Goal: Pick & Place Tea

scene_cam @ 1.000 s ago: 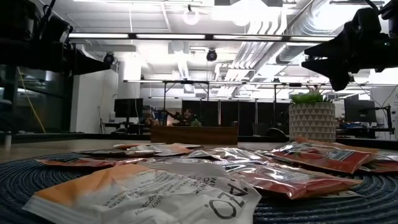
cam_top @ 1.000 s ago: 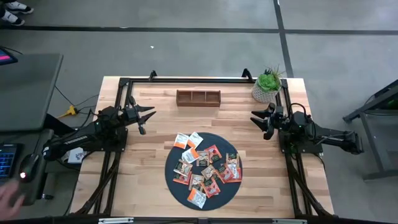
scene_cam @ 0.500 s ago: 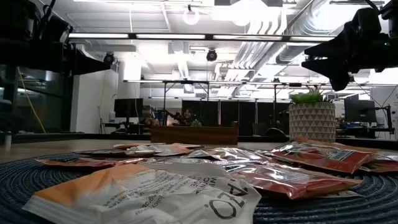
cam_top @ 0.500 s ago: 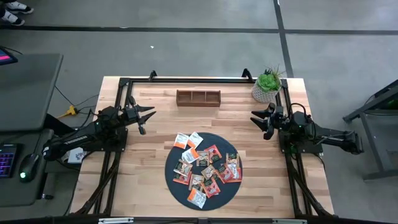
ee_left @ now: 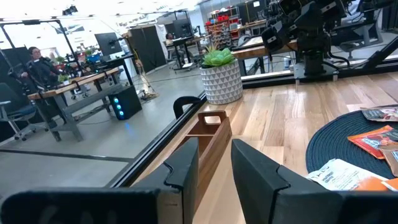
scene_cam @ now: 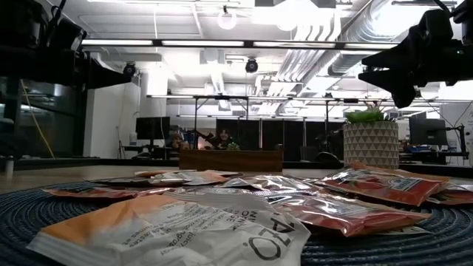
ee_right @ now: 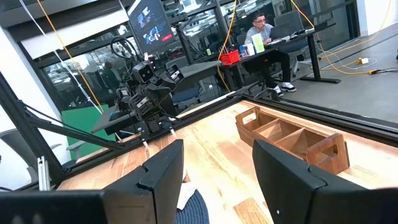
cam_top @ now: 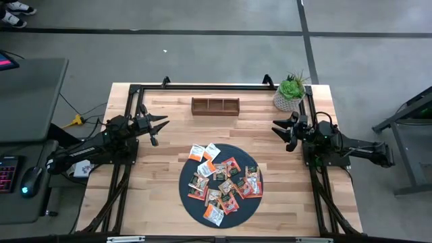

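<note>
1. Two arms wait at the sides of the bench (cam_top: 155, 165), and neither touches anything. We judge that the task has not yet begun.
2. The left gripper (cam_top: 160, 125) hovers above the left part of the bench, well apart from the tea. In its wrist view the jaws stand narrowly apart and nothing is between them.
3. The right gripper (cam_top: 282, 129) hovers at the right side, near the potted plant (cam_top: 289, 91). Its jaws stand about half open, and they are empty too.
4. The tea sachets (cam_top: 223, 181) lie in a loose pile on the dark round mat (cam_top: 186, 196), in the front middle of the bench. Some overlap each other, and a few white and orange ones (cam_top: 204, 152) reach over the far left edge of the mat.
5. The wooden tray (cam_top: 215, 105) stands at the far edge, between the two arms. We think it is placed there so that either arm can reach it with a sachet.
6. For the next move, we would choose a sachet at the border of the pile, because the overlapping ones may come up together.
</note>
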Controlling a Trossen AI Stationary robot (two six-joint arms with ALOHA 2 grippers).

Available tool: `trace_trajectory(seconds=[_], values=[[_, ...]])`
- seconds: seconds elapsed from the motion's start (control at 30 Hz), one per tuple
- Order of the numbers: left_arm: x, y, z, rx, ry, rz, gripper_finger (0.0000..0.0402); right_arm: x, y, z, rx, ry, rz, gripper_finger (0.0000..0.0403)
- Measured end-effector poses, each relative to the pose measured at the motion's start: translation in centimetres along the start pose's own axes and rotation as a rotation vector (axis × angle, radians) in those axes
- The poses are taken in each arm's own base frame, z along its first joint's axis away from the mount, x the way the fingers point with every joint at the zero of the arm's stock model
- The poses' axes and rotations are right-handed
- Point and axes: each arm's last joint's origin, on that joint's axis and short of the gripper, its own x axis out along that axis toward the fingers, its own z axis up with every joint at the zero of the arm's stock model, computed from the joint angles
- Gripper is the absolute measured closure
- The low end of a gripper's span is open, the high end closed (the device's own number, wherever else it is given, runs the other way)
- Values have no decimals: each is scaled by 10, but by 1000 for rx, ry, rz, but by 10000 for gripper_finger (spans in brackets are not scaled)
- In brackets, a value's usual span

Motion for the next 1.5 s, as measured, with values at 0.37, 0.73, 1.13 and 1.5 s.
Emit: trace_trajectory(seconds=[0.37,0.73,1.13,1.5], values=[[0,0,0,0,0,0,309,0,0,0,0,0,-1,214],[0,1,0,0,3,20,309,0,0,0,0,0,0,214],[-1,3,26,-62,-50,-131,309,0,0,0,0,0,0,214],[24,9,46,-140,155,-125,309,0,0,0,0,0,0,214]])
